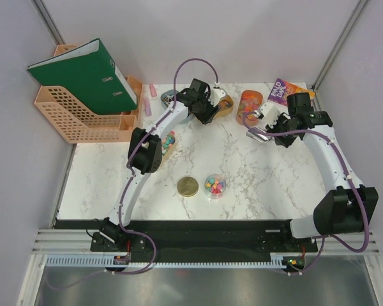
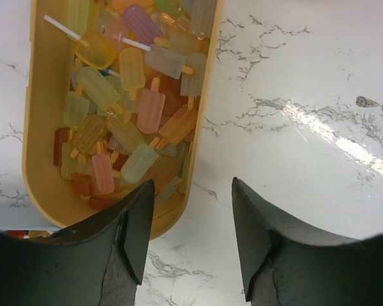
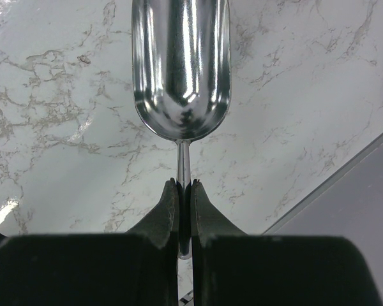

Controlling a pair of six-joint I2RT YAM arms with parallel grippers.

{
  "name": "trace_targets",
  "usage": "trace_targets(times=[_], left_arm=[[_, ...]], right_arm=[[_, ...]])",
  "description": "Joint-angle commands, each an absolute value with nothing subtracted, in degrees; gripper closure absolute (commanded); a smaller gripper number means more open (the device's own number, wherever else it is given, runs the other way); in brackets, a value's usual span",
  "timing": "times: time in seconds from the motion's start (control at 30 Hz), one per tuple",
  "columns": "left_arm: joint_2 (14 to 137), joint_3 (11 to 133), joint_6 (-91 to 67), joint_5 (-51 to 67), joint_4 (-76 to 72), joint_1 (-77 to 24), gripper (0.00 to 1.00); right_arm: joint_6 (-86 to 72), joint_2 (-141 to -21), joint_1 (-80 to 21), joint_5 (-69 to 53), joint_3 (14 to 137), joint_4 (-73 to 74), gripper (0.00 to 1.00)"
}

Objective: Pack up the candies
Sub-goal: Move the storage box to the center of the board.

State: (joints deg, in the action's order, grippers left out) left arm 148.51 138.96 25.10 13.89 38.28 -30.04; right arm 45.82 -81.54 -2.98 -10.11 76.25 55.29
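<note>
Marble-patterned white table (image 1: 255, 178) carries all items.

1. Left hand (image 2: 191, 223): part open, nothing between its fingers (image 2: 131, 242). The finger on the left of the wrist view overlaps the near rounded end of a yellow oval tray (image 2: 37, 127); whether they touch cannot be told.
2. This tray holds the candies (image 2: 134, 95) (lolly-shaped pieces on short sticks, in pink, green, yellow and orange), heaped several deep. The tray's far end is cut off by the frame edge.
3. Top view: the left hand (image 1: 203, 105) is at the far centre. Only a small part of a yellow tray (image 1: 227, 107) shows just right of it.
4. More candies lie in a second tray (image 1: 169, 143), largely hidden by the left arm's elbow, and in a clear jar (image 1: 215, 185) at the near centre. A gold lid (image 1: 187, 186) lies flat just left of the jar, not touching it.
5. Right hand (image 3: 184, 210): closed tight on the thin handle of a steel scoop (image 3: 182, 64). The scoop bowl is empty and shows only reflections; its far tip is cut off.
6. Top view: the right hand (image 1: 271, 125) is far right. The scoop (image 1: 258, 135) there is hard to make out. An orange container (image 1: 249, 104) stands between the two hands; its contents cannot be made out.
</note>
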Motion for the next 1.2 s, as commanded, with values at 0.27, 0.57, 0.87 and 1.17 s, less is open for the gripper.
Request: trace_targets(times=[0.27, 0.57, 0.87, 1.17], left_arm=[[147.13, 139.83, 31.46, 11.52, 32.61, -31.46, 0.32], [149.85, 139.92, 32.96, 9.40, 31.38, -31.38, 0.31], [151.08, 139.75, 31.82, 13.18, 32.86, -30.41, 0.28], [150.47, 139.22, 30.50, 16.52, 33.22, -29.79, 0.48]], right_arm=[[44.56, -82.35, -2.73, -11.16, 78.04, 55.28, 1.00], [44.21, -82.70, -2.72, -11.25, 77.87, 55.28, 1.00], [44.12, -82.79, -2.72, -11.25, 78.05, 55.37, 1.00], [44.21, -83.23, -2.72, -11.60, 77.78, 55.28, 1.00]])
